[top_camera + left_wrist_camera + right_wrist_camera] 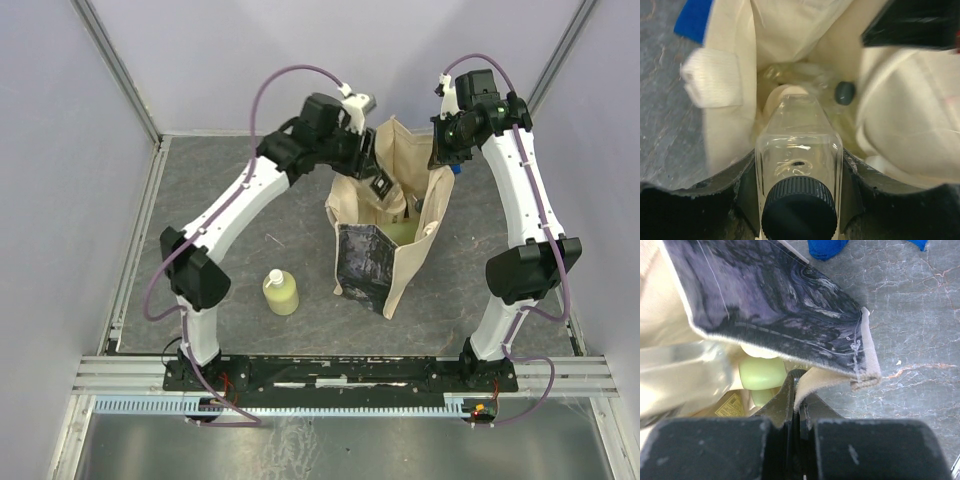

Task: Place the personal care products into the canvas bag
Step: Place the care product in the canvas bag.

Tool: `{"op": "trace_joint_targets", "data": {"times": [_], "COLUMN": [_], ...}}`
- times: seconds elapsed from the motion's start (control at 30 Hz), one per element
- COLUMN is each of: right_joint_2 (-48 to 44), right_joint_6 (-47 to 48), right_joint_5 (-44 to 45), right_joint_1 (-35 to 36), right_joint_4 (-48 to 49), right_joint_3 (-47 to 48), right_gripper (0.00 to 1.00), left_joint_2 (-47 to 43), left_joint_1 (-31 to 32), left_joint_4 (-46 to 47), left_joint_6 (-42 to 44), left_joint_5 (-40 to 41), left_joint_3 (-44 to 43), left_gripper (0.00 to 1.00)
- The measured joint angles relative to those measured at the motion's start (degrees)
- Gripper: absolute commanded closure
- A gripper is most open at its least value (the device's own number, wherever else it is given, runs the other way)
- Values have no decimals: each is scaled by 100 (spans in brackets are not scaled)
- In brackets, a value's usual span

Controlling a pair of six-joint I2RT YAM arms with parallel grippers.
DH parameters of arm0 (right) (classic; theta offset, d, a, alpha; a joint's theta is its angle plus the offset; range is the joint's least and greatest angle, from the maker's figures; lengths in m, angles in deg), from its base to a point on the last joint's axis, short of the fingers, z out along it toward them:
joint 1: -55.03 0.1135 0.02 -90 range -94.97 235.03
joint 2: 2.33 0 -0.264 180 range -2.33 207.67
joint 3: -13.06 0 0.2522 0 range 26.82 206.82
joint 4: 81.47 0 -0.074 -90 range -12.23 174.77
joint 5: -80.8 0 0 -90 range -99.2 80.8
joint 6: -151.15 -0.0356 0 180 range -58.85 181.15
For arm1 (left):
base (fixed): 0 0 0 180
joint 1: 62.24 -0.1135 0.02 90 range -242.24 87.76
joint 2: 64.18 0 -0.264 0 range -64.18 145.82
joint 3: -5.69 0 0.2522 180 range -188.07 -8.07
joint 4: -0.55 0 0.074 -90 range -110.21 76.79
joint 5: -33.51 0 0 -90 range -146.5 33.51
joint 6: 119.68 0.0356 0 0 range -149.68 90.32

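The beige canvas bag (395,215) stands open in the middle of the table, its dark printed panel (362,262) facing front. My left gripper (378,172) is over the bag mouth, shut on a clear black-capped bottle (799,165) that points down into the bag (735,115). My right gripper (445,150) is shut on the bag's rim (827,377) at its right side and holds it open. Yellow-green bottles (761,372) lie inside the bag, and a dark cap (844,92) shows there too. One yellow-green bottle (281,292) with a pale cap stands on the table left of the bag.
A blue cloth (826,247) lies on the grey table behind the bag; it also shows in the left wrist view (692,20). Metal rails (135,230) edge the table, with pale walls around it.
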Motion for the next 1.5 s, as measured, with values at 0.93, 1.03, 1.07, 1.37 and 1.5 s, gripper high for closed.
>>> {"op": "trace_joint_targets", "data": {"times": [0.93, 1.03, 1.07, 1.37, 1.5], "right_joint_2": [-57, -57, -61, -164, -175], "right_joint_6": [39, 37, 37, 37, 37], "right_joint_5": [407, 411, 413, 490, 531], "right_joint_1": [50, 50, 50, 50, 50], "right_joint_4": [-348, -348, -345, -348, -339], "right_joint_3": [160, 157, 153, 31, 0], "right_gripper": [99, 99, 99, 99, 99], "left_joint_2": [1449, 1449, 1449, 1545, 1569], "left_joint_1": [1384, 1370, 1364, 1123, 1003], "left_joint_4": [-2059, -2031, -2006, -1956, -1862], "left_joint_6": [1099, 1099, 1099, 1067, 1036], "left_joint_5": [3845, 3827, 3805, 3195, 2929], "left_joint_3": [-2124, -2041, -1985, -1810, -1650], "left_gripper": [97, 97, 97, 92, 81]}}
